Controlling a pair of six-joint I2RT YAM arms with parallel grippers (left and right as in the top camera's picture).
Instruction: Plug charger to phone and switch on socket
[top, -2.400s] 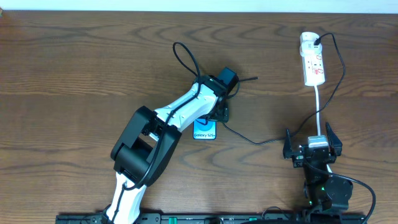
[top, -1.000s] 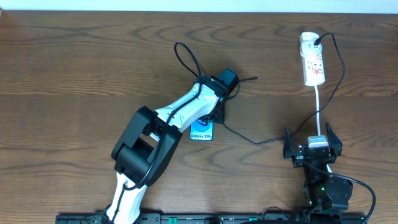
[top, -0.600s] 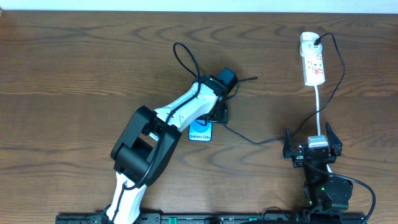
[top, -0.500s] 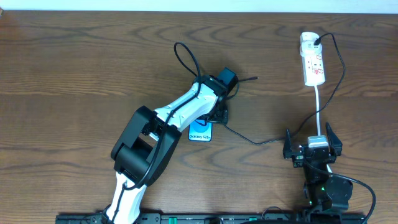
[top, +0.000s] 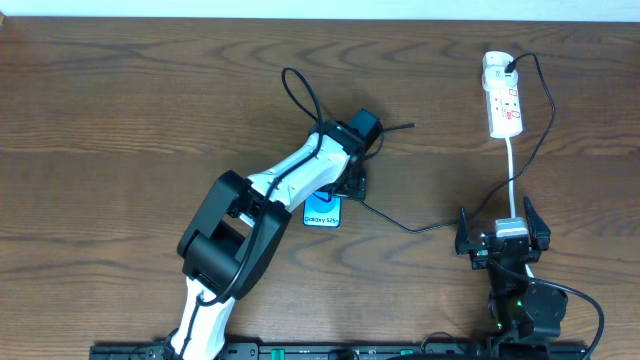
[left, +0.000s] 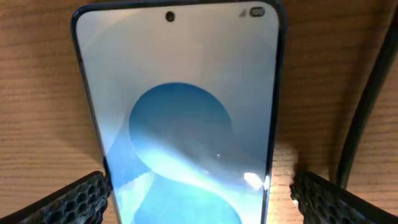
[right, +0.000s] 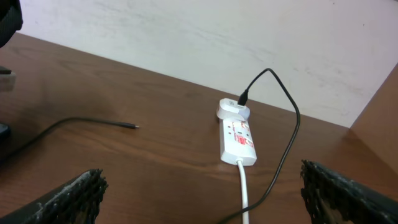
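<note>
The phone (top: 322, 211) lies flat on the wooden table, its upper part hidden under my left arm. In the left wrist view the phone (left: 186, 112) fills the frame, blue screen up. My left gripper (left: 199, 199) stands open astride it, with the left finger against the phone's left edge and a gap only on the right. The charger cable (top: 420, 228) runs from its black plug (top: 510, 66) in the white socket (top: 503, 100) down and across to the left gripper (top: 348, 183). Its connector tip (right: 134, 127) rests loose on the table. My right gripper (top: 503, 228) is open and holds nothing, well short of the socket (right: 237, 140).
The socket's white cord (top: 512, 170) runs down toward the right arm. A stretch of black cable (left: 367, 93) lies just right of the phone. A pale wall (right: 217, 37) stands behind the table's far edge.
The phone has slid a little to the left since the earliest frame. Neither arm has visibly moved in the last second.
</note>
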